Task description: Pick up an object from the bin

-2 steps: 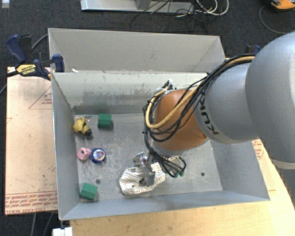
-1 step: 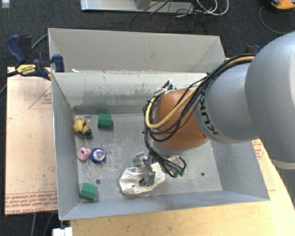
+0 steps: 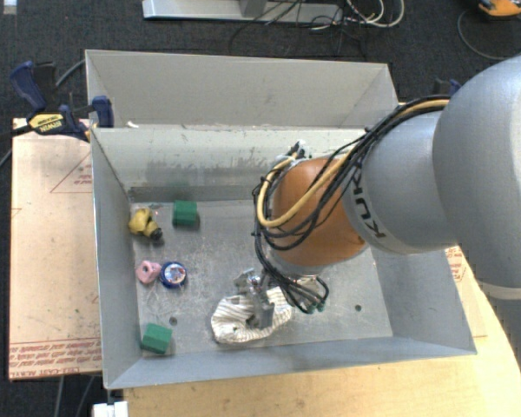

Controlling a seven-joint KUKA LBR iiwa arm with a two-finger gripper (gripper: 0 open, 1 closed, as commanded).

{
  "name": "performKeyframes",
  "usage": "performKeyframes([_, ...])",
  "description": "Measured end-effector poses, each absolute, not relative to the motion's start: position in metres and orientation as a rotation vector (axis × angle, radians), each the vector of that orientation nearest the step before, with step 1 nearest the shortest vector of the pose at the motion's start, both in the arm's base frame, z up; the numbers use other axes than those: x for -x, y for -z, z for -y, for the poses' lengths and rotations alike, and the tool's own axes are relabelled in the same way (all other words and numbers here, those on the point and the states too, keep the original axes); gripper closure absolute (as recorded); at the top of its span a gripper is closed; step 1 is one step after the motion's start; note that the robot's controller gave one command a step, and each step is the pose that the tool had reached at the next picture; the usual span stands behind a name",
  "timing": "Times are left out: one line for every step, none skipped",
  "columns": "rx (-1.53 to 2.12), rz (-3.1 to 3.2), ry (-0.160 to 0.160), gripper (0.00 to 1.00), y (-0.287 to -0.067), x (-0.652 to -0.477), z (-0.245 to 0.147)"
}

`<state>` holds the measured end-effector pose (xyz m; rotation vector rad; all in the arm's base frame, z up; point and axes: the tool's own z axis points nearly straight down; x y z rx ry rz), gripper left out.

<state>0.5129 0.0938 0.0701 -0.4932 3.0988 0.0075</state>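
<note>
Grey bin, crumpled silvery wrapper lengthwise left-right at front, hand over it, grip unclear

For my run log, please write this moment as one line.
jaws: at crumpled silvery wrapper, bin front | hold: cannot tell | left side: green blocks, yellow toy, pink ring

Small green cube at 9 o'clock from frame centre. Yellow-and-black toy figure just beside it, at its 9 o'clock. Pink ring at the toy's 6 o'clock, with a blue round cap with pale centre right at the ring's 3 o'clock. Second green block at the ring's 6 o'clock, apart. Loose cables on dark carpet at 1 o'clock.
</note>
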Motion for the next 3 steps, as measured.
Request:
performKeyframes([0.493,-3.099,-0.008,1.00,-0.0701,-0.5129,-0.0938])
performKeyframes([0.493,-3.099,-0.008,1.00,-0.0701,-0.5129,-0.0938])
performKeyframes([0.493,-3.099,-0.008,1.00,-0.0700,-0.5129,-0.0937])
